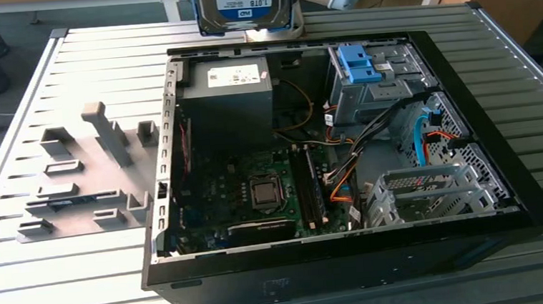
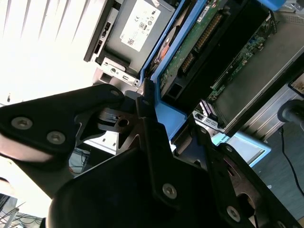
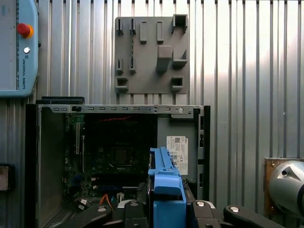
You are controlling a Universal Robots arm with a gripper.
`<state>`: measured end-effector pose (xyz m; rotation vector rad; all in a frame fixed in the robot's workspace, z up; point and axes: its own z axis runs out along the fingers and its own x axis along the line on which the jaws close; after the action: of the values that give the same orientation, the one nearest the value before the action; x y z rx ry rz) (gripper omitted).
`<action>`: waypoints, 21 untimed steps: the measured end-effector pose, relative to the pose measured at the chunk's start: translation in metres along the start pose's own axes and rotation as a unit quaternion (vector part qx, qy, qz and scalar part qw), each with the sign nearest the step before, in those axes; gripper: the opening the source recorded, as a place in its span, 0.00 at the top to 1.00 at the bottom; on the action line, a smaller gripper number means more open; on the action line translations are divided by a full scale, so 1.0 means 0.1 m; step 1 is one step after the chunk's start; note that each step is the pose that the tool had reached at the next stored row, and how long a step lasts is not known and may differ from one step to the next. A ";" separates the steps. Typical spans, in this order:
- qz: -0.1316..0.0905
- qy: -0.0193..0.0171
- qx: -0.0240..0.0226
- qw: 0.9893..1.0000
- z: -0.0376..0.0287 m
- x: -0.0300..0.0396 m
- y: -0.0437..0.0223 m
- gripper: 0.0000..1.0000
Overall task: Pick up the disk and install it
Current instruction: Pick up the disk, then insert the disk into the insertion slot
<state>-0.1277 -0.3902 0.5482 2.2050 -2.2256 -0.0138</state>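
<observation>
The hand (image 2: 172, 119) is closed on the disk (image 2: 190, 52). In the second wrist view its black fingers (image 2: 149, 137) press against the blue carrier frame from either side, and in the first wrist view the carrier (image 3: 166, 185) stands on edge between them. In the exterior view the disk (image 1: 242, 3) hangs upright, label showing, clear of the surface (image 1: 73, 51). It is above the open case (image 1: 356, 261), over the wall nearest the power supply (image 1: 232, 76) and touching nothing inside. The drive bay (image 1: 373, 98), with its fixed blue bracket (image 1: 359, 63), sits inside the case to the far side of the power supply from the grey fixture plate (image 1: 72, 173), which lies outside the case on the surface. We judge that the pick-up is done and the carry is in hand, since the disk is over the case but not yet at any bay. Seating it would, in our view, call for turning the disk from upright to match the bay's opening. It would also call for lining the carrier rails up squarely and keeping clear of the orange and blue cables (image 1: 423, 130) strung beside the bay. We cannot tell from here which slot in the case is meant.
</observation>
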 end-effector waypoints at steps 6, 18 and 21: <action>0.000 0.000 0.000 1.000 0.000 0.032 -0.001 0.63; 0.000 0.000 0.000 1.000 0.001 0.079 -0.059 0.63; 0.000 0.000 0.000 1.000 0.002 0.079 -0.064 0.63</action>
<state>-0.1213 -0.3981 0.5480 2.2046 -2.2252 -0.0130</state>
